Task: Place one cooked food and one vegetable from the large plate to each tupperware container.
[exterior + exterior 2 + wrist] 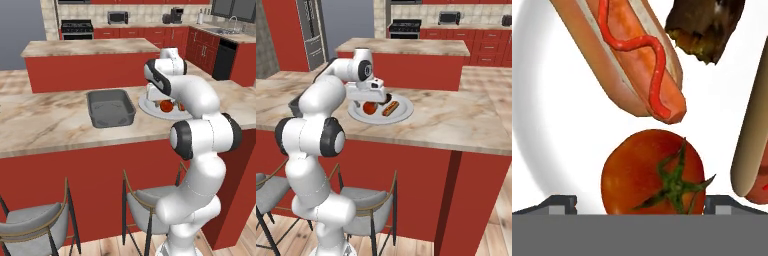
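Observation:
The large plate [145, 106] [404, 114] [557, 150] lies on the counter, right of a dark grey tupperware container [111, 107]. On the plate are a red tomato [653, 175] [370, 108] [166, 105], a hot dog with ketchup [627, 55] [390, 108], a dark charred piece of food [704, 27] and a second hot dog [754, 125]. My gripper [644, 205] [373, 99] hangs open just above the plate. Its fingertips [562, 204] stand wide to either side of the tomato, holding nothing. In the left base view my arm hides part of the plate.
Grey stools [35, 225] [363, 207] stand below the counter's front edge [75, 145]. A second island [90, 47] lies beyond the counter, with a stove [76, 27] and cabinets along the back wall. Bare countertop [456, 120] stretches right of the plate.

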Robot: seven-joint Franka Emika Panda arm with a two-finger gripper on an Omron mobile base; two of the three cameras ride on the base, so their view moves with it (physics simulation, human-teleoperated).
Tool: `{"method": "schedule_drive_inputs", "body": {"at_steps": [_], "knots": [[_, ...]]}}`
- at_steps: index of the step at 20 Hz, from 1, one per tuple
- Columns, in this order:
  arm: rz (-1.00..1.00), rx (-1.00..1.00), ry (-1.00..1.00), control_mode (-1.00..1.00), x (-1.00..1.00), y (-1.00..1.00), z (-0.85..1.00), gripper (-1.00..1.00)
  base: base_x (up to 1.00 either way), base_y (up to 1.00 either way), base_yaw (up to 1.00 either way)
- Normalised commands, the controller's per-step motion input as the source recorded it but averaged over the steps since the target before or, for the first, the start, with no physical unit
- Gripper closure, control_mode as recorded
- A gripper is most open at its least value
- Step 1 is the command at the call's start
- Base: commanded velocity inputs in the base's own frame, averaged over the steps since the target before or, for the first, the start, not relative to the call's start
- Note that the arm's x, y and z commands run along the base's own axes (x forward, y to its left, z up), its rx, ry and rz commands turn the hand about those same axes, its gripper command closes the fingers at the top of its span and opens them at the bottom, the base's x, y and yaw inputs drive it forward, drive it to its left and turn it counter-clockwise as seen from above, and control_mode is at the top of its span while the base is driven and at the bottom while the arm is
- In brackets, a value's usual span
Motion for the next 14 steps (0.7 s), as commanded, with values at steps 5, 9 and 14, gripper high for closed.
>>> {"method": "schedule_drive_inputs", "body": {"at_steps": [5,9,14], "knots": [[0.00,0.00,0.01,-1.00,0.16,-0.12,-0.04,-1.00,0.00,0.00,0.00],[0.00,0.00,0.05,-1.00,-0.03,0.00,-0.15,-1.00,0.00,0.00,0.00],[0.00,0.00,0.01,-1.00,-0.02,0.00,-0.03,1.00,0.00,0.00,0.00]]}}
